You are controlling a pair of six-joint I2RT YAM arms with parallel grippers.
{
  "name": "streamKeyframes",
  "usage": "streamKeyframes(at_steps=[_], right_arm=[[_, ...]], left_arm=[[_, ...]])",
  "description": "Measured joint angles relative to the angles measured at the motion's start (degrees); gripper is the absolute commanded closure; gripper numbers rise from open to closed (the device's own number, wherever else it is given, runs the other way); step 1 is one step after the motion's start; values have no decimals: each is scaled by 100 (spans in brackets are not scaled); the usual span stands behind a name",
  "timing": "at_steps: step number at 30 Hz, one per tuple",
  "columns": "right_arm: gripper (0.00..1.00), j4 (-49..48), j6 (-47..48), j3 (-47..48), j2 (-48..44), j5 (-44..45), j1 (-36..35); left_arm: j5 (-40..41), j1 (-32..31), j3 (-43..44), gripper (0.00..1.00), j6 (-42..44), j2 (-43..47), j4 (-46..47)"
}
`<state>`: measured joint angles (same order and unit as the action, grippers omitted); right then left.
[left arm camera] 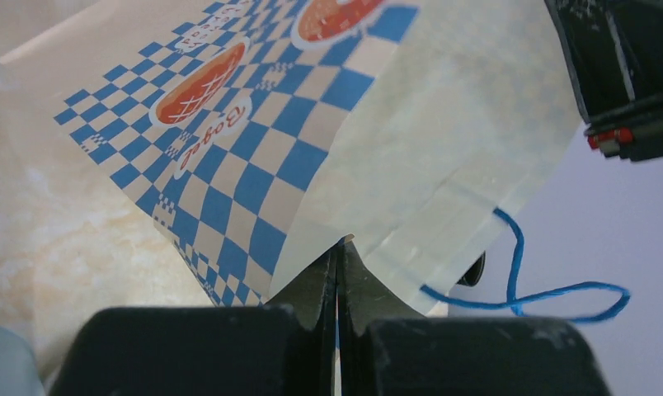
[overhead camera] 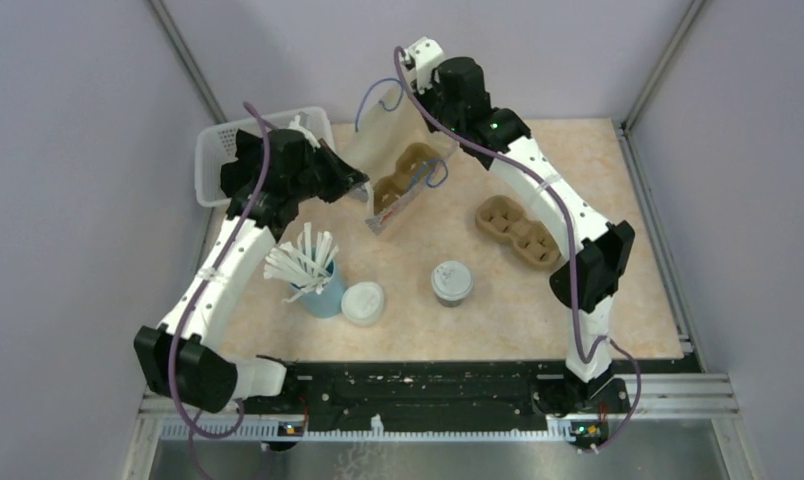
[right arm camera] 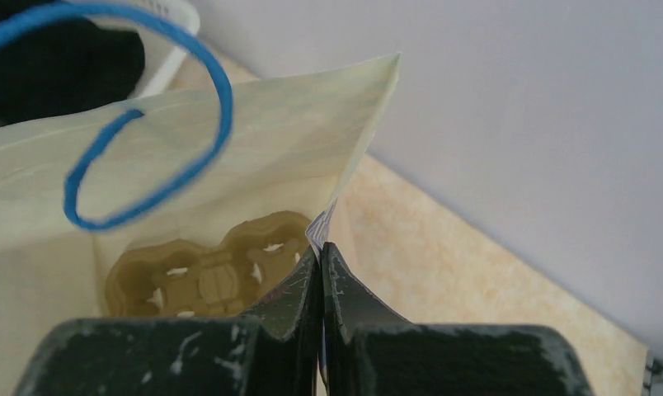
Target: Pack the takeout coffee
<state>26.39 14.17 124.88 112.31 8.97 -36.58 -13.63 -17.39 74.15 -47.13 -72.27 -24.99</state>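
Left gripper (left arm camera: 339, 247): fingers pressed flat together, pinching the edge of the paper bag (left arm camera: 444, 140) beside its blue-checked side. Right gripper (right arm camera: 320, 247): also clamped tight, on the bag's rim at a corner fold. The bag stands open between the two.

Inside the bag: a brown cup carrier (right arm camera: 204, 276), no cup in it.

Takeout coffee (overhead camera: 451, 282): lidded and upright on the table (overhead camera: 628, 310), held by neither gripper. It sits at about 5 o'clock from the bag, well apart.

A loose white lid (overhead camera: 362, 302) lies at 9 o'clock of the coffee. A second carrier (overhead camera: 518, 232) lies at its 2 o'clock.
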Motion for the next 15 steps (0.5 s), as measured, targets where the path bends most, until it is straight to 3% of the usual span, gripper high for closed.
streamKeyframes(at_steps=[7, 13, 15], right_arm=[[100, 1637, -831, 90, 264, 114, 48], [100, 2243, -1644, -105, 142, 59, 59], [100, 2612, -1956, 111, 144, 96, 61]], left_arm=[[-321, 37, 186, 100, -483, -514, -553], [-153, 76, 542, 100, -109, -603, -1073], [31, 111, 1021, 90, 166, -798, -1370]])
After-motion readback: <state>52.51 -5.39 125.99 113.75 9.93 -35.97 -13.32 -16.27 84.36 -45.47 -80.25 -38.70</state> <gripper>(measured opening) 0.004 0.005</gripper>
